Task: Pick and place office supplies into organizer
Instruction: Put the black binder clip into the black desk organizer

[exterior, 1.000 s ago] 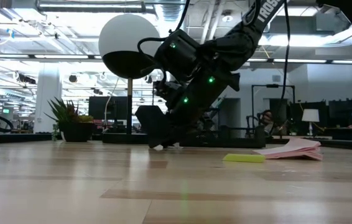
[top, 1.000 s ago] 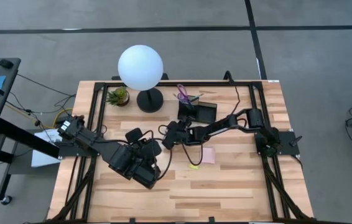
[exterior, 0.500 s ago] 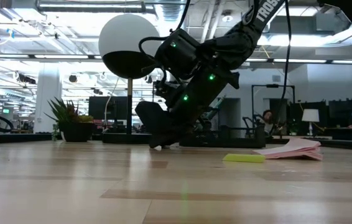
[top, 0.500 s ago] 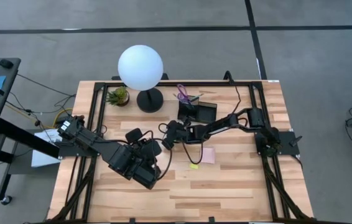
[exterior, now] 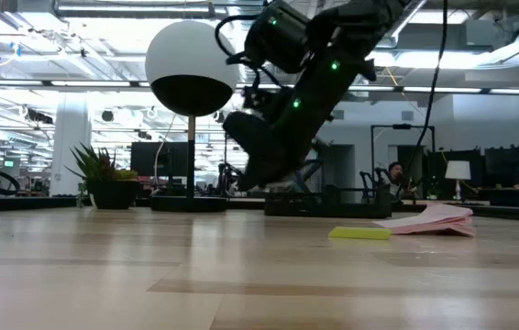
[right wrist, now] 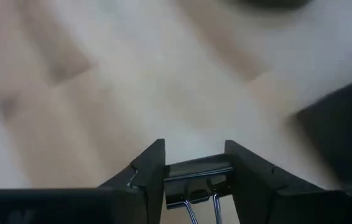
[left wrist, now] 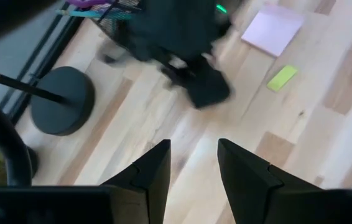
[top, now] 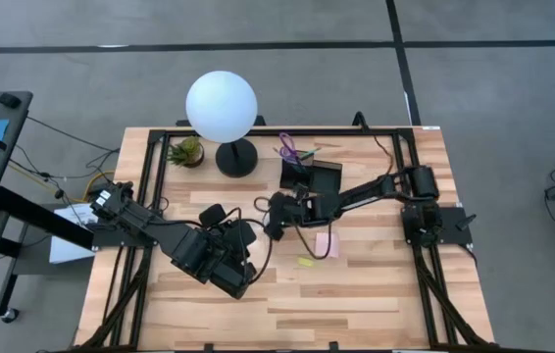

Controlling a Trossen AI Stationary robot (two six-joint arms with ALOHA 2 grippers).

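My right gripper (right wrist: 194,165) is shut on a small black binder clip (right wrist: 198,177) and hangs above the table's middle (top: 275,220), left of the pink sticky pad (top: 325,242) and the tiny yellow piece (top: 305,261). The black organizer (top: 314,177) stands at the far side, with purple-handled scissors (top: 287,147) upright in its tall compartment. My left gripper (left wrist: 193,168) waits open and raised at the middle left, its fingers on nothing. My right gripper pinches the clip's black body (right wrist: 199,169) between its two fingers, one finger on each end of the body. The clip's wire handles (right wrist: 191,208) run back between the fingers. The fingers slant down from the table's right. In the low view the gripper (exterior: 248,179) is clear of the table.
A white globe lamp (top: 222,108) on a black round base (left wrist: 61,99) and a small potted plant (top: 186,151) stand at the far left. Black frame rails (top: 150,186) run along both table sides. Bare wood lies along the near edge.
My right gripper has risen from the tabletop, where its fingertips stood a second ago, and has drawn a little toward the table's right. It has tipped slightly as it rose.
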